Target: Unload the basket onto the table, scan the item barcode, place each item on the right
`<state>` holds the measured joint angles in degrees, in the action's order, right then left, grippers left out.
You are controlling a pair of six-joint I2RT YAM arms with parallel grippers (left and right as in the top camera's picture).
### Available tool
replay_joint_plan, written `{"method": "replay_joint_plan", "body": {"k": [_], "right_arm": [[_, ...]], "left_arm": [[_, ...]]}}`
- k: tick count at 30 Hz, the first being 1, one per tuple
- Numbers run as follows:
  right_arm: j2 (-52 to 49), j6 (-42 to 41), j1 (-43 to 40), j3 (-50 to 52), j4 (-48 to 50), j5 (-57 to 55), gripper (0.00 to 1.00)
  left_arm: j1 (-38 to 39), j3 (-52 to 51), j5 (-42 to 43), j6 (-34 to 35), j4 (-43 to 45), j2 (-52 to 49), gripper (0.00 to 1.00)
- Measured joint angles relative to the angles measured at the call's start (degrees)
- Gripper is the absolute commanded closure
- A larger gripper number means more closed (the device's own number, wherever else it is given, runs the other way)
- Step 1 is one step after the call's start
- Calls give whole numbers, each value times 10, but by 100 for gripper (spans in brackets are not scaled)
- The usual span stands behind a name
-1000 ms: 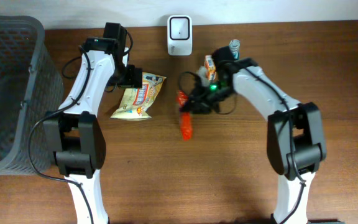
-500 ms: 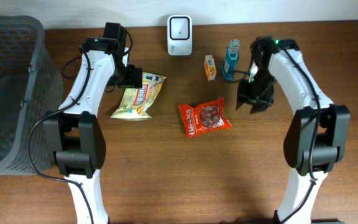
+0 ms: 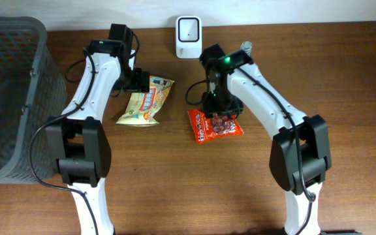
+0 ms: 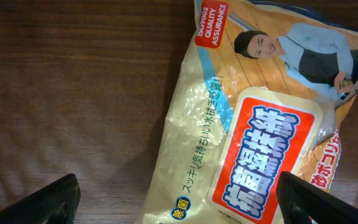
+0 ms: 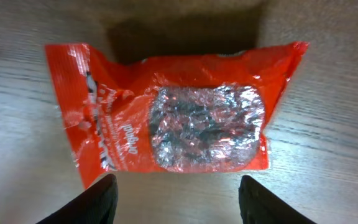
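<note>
Overhead, you can see the white scanner (image 3: 188,37) standing at the back edge of the table (image 3: 175,196). The red bag (image 3: 215,126) lies flat on the wood in front of the scanner and a little to its right, well apart from it. Your right gripper (image 3: 218,104) hangs just over the red bag, on the side nearer the scanner. In the right wrist view its two fingers (image 5: 95,202) are spread apart. The bag lies loose below them with its shiny patch up, so this gripper holds nothing. The yellow bag (image 3: 146,100) lies in front of the scanner and to its left. Your left gripper (image 3: 138,79) is over the end of that bag nearer the scanner. It is spread very wide and is not gripping the bag. The grey basket (image 3: 18,98) sits far to the left of the scanner.
</note>
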<state>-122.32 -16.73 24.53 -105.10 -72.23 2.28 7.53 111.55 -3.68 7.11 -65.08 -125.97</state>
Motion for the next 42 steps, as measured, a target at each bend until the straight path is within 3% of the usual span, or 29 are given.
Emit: {"method": "replay_joint_plan", "body": {"k": [7, 14, 15, 17, 20, 22, 29, 30, 32, 34, 35, 36, 39, 42], "right_arm": [[0, -16, -1, 76, 92, -17, 47], [1, -30, -1, 126, 152, -23, 47], [5, -30, -1, 135, 162, -23, 53], [12, -33, -1, 147, 175, -24, 73], [13, -42, -2, 152, 181, -32, 92], [13, -42, -3, 153, 183, -31, 96], [13, -43, -3, 154, 181, -29, 96], [12, -43, -3, 152, 169, -29, 94], [12, -43, -3, 142, 121, -29, 52], [8, -44, -3, 118, 71, -27, 28], [7, -45, -3, 97, 47, -22, 6], [7, -43, -3, 80, 31, -17, 1], [7, -49, -3, 50, 16, 7, 1], [6, -110, -3, 49, 12, 19, 1]], "left_arm": [[0, 0, 0, 0, 0, 0, 1], [0, 0, 0, 0, 0, 0, 1], [0, 0, 0, 0, 0, 0, 1], [0, 0, 0, 0, 0, 0, 1], [0, 0, 0, 0, 0, 0, 1], [0, 0, 0, 0, 0, 0, 1], [0, 0, 0, 0, 0, 0, 1], [0, 0, 0, 0, 0, 0, 1], [0, 0, 0, 0, 0, 0, 1], [0, 0, 0, 0, 0, 0, 1], [0, 0, 0, 0, 0, 0, 1], [0, 0, 0, 0, 0, 0, 1], [0, 0, 0, 0, 0, 0, 1], [0, 0, 0, 0, 0, 0, 1]]}}
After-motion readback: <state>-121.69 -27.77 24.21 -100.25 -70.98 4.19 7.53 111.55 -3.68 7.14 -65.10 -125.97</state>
